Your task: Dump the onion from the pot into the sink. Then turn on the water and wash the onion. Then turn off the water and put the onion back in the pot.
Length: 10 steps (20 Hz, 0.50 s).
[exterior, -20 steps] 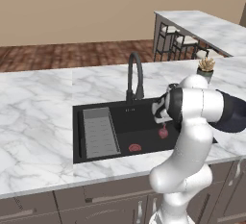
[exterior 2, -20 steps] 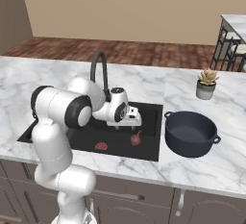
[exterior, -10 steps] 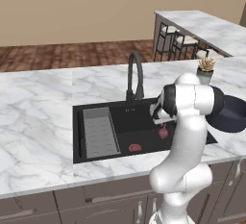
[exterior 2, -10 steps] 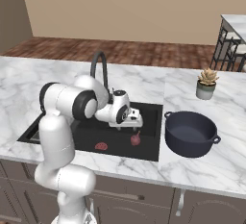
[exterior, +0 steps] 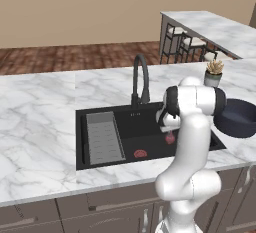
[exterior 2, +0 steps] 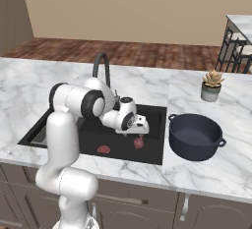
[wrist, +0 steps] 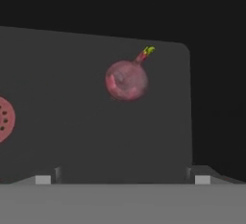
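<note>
Fingers (wrist: pixel 42 179) spread wide, I hovered over the onion (wrist: pixel 126 80) in the sink (exterior: pixel 150 127), about to descend and grasp.

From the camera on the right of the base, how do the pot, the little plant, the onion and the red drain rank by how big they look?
Largest to smallest:
1. pot
2. potted plant, though it stands farther from the camera
3. onion and red drain: they look much alike, so I would not rank them.
</note>
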Motion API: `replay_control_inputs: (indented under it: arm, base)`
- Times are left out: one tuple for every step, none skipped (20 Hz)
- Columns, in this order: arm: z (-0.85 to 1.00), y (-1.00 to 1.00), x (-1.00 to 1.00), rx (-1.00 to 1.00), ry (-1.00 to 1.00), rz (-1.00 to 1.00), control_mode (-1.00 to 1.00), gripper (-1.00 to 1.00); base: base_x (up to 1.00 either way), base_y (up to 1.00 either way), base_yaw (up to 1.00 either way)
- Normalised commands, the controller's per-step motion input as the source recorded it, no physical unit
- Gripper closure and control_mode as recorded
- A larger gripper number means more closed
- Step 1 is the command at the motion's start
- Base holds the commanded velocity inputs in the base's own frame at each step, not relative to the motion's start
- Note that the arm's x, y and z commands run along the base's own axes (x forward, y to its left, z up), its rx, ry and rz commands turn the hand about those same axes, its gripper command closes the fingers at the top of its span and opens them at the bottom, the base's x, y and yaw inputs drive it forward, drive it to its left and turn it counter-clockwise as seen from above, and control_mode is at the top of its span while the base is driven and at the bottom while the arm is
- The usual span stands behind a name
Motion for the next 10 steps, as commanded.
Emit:
replay_control_inputs:
  arm:
    - [-0.32, -0.04, 0.09, 0.0, 0.0, 0.0, -1.0, -1.0]
    - [-0.33, -0.05, 0.13, 0.0, 0.0, 0.0, -1.0, -1.0]
    - [-0.31, -0.06, 0.12, 0.0, 0.0, 0.0, -1.0, -1.0]
    - [-0.31, -0.05, 0.18, 0.0, 0.0, 0.0, -1.0, -1.0]
    - [-0.31, -0.04, 0.2, 0.0, 0.0, 0.0, -1.0, -1.0]
    - [-0.31, -0.04, 0.23, 0.0, 0.0, 0.0, -1.0, -1.0]
    - [-0.29, 0.0, 0.21, 0.0, 0.0, 0.0, -1.0, -1.0]
    - [-0.29, -0.03, 0.26, 0.0, 0.0, 0.0, -1.0, -1.0]
    - [-0.28, 0.0, 0.24, 0.0, 0.0, 0.0, -1.0, -1.0]
    - [-0.29, 0.0, 0.27, 0.0, 0.0, 0.0, -1.0, -1.0]
  base:
    - [0.0, 0.0, 0.0]
    - [0.0, 0.0, 0.0]
    - [0.0, 0.0, 0.0]
    - [0.0, 0.0, 0.0]
    - [0.0, 0.0, 0.0]
    - [0.0, 0.0, 0.0]
    - [0.0, 0.0, 0.0]
    - [0.0, 0.0, 0.0]
    - [0.0, 0.0, 0.0]
    - [0.0, 0.0, 0.0]
